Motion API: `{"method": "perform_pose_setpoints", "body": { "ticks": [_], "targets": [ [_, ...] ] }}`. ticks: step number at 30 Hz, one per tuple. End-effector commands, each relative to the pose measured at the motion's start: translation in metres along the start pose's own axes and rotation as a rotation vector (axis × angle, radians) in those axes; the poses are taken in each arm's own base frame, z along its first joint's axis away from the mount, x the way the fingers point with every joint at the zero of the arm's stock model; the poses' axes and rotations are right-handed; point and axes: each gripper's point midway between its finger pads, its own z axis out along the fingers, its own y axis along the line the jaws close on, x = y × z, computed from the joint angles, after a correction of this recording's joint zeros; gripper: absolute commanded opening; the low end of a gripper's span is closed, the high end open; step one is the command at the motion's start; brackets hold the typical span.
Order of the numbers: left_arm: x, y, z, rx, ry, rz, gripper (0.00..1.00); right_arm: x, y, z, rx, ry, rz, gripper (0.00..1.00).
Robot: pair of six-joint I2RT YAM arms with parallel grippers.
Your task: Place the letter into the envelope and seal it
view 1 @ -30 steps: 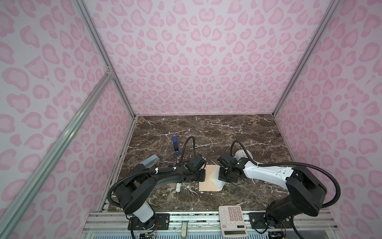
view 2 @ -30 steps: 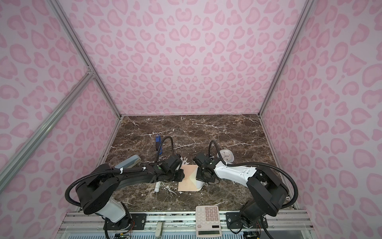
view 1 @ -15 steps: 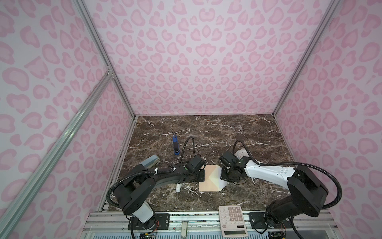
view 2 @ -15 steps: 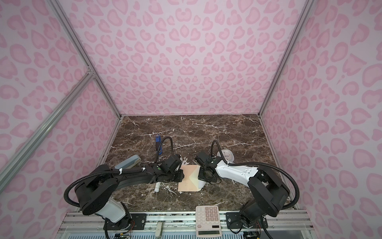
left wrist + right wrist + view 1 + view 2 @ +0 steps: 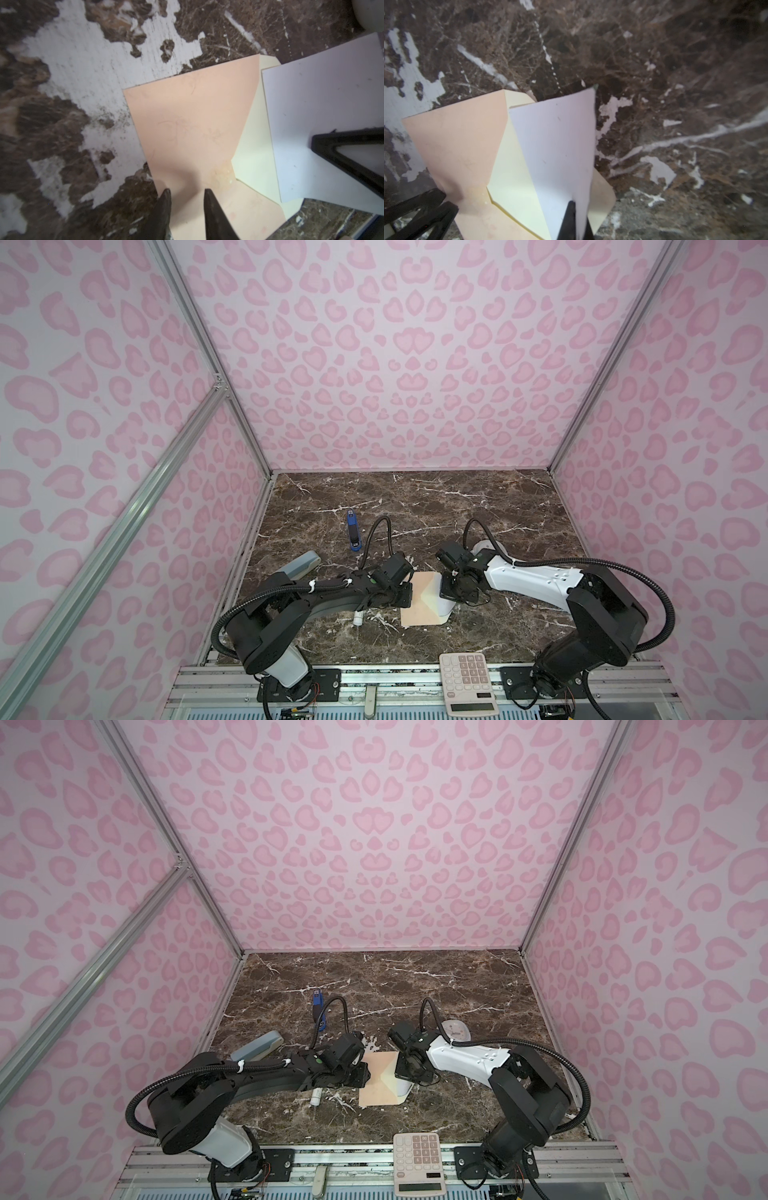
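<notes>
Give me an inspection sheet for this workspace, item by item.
Surface: brown marble-pattern tabletop, worn white patches.
Job's things: peach paper envelope flat, flap open; white paper letter partly over its cream inside, not yet in.
Clutter: blue stapler-like tool, grey oblong case, small white tube, white round object, white calculator on the front rail.
Grippers: left gripper jaws slightly apart, tips on the envelope; right gripper jaws shut on the letter.
Cables: black ribbed hoses loop above both arms, clear of the paper.
Surroundings: pink spotted walls, aluminium frame posts.

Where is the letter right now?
Mid-table in a top view, the letter is pinched by the right tool, overlapping the open right end of the envelope.
</notes>
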Motion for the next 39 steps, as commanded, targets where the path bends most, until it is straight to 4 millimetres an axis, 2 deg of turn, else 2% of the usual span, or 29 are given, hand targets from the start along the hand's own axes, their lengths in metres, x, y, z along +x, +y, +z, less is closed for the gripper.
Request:
{"method": "perform_pose_setpoints", "body": {
  "ticks": [1,25,29,35,39],
  "targets": [
    [0.017,0.009,-0.001,-0.030,0.063,0.000,0.31,0.003,-0.005,0.002,0.039,0.018,-0.018,0.00],
    [0.013,0.005,-0.005,-0.002,0.033,0.016,0.31,0.009,0.007,0.006,0.059,0.046,-0.077,0.00],
    [0.011,0.003,-0.007,0.002,0.028,0.017,0.35,0.004,0.019,-0.004,-0.011,0.008,-0.096,0.00],
    [-0.003,-0.009,-0.018,0.021,0.001,0.033,0.44,-0.009,0.040,-0.032,-0.198,-0.093,-0.121,0.00],
    [-0.015,-0.021,-0.024,0.054,-0.025,0.035,0.50,-0.016,0.042,-0.052,-0.314,-0.151,-0.105,0.00]
  ]
}}
